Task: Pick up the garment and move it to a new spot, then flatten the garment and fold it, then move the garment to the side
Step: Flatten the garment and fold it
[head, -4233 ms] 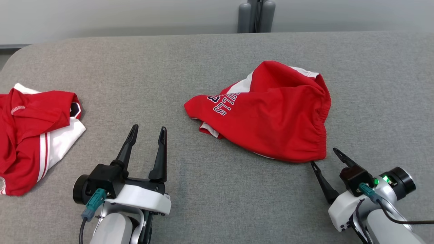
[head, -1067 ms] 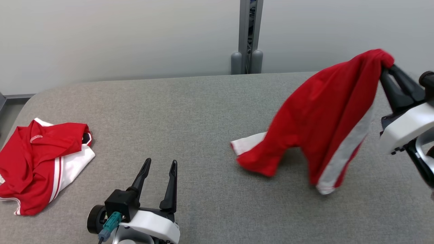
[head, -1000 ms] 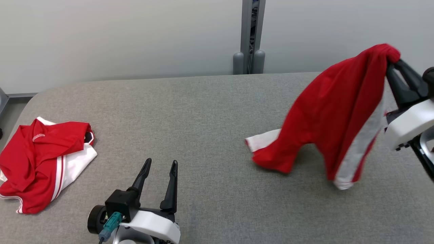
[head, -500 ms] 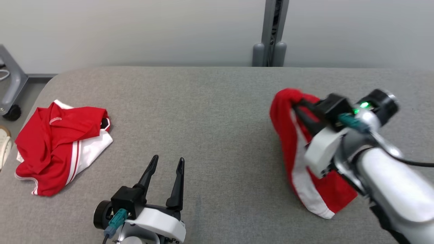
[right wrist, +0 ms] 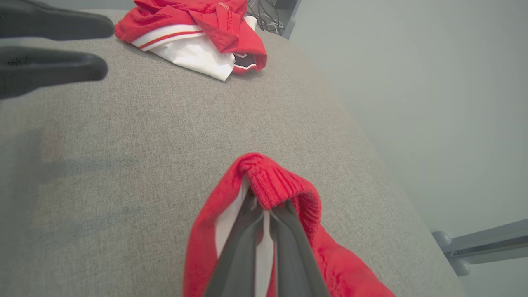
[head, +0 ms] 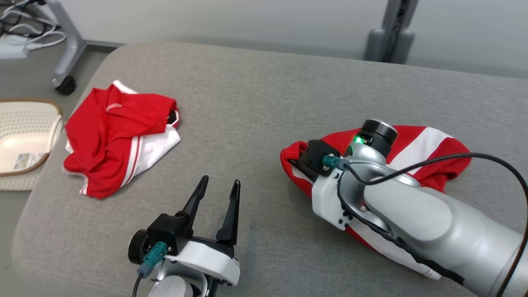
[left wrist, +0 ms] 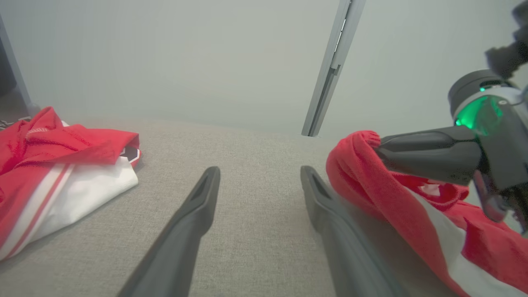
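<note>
The garment [head: 429,144] lies at centre right of the head view on the grey surface [head: 255,103]. Its elastic hem is pinched in the right pincer [right wrist: 264,206], which is pressed together on it. We let go of the hem in the air, well apart from the other red garment [head: 119,132] at upper left. The right forearm lies low across the cloth. The left pincer [head: 220,181] hovers spread at lower centre.
</note>
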Controlling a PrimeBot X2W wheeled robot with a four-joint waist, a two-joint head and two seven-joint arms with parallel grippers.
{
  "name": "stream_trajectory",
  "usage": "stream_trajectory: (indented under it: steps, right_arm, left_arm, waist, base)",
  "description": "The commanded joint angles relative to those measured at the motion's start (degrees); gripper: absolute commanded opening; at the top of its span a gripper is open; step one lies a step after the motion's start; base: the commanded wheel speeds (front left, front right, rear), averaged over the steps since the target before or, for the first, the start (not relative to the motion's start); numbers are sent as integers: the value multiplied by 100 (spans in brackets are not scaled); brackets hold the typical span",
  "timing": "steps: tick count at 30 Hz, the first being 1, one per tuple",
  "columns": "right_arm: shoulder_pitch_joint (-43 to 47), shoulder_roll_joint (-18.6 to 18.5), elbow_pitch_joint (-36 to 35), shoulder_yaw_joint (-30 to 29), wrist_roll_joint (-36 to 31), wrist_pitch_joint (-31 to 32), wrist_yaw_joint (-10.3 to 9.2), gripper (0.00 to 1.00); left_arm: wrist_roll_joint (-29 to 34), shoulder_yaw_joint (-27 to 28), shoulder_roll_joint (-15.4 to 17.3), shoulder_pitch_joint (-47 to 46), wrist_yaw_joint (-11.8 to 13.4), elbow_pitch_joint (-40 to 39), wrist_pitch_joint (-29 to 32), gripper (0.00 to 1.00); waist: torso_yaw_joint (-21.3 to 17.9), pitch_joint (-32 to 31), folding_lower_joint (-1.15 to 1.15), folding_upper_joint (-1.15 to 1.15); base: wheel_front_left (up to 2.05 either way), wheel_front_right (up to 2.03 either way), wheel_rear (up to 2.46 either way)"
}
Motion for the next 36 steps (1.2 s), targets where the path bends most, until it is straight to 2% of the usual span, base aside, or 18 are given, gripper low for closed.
stream_trajectory:
  steps: [1,6,7,8,14,21,31,36]
  right_arm:
    - [-113,72,110,29,52,-49,-1,0]
    - [70,371,268,61,-286,218,-1,0]
    - [61,383,279,53,-399,203,-1,43]
    - [99,396,329,51,-457,255,-1,100]
    - [158,548,450,61,-647,338,-1,100]
    - [-16,535,416,57,-715,344,-1,100]
    - [-495,513,1079,46,193,-650,-1,100]
    - [-403,412,1427,-281,673,-1322,-1,100]
  left_arm:
    - [-56,-19,24,-102,30,-11,-7,100]
    - [-152,-131,22,-140,78,-7,-7,100]
    - [-161,-140,24,-146,87,-7,-7,100]
    - [-177,-149,22,-155,81,-4,-7,100]
    - [-201,-176,23,-148,120,-6,-7,100]
    - [-121,-94,22,-98,108,53,-7,100]
    - [37,174,22,37,96,80,-7,100]
    - [142,389,23,142,59,64,-7,100]
  waist:
    - [270,149,0,0]
    - [584,224,0,0]
    - [623,237,0,0]
    - [658,243,0,0]
    - [729,239,0,0]
    - [554,95,0,0]
    - [113,-208,0,0]
    - [-235,-364,0,0]
  base:
    - [0,0,0]
    - [0,0,0]
    - [0,0,0]
    - [0,0,0]
    - [0,0,0]
    - [0,0,0]
    - [0,0,0]
    - [0,0,0]
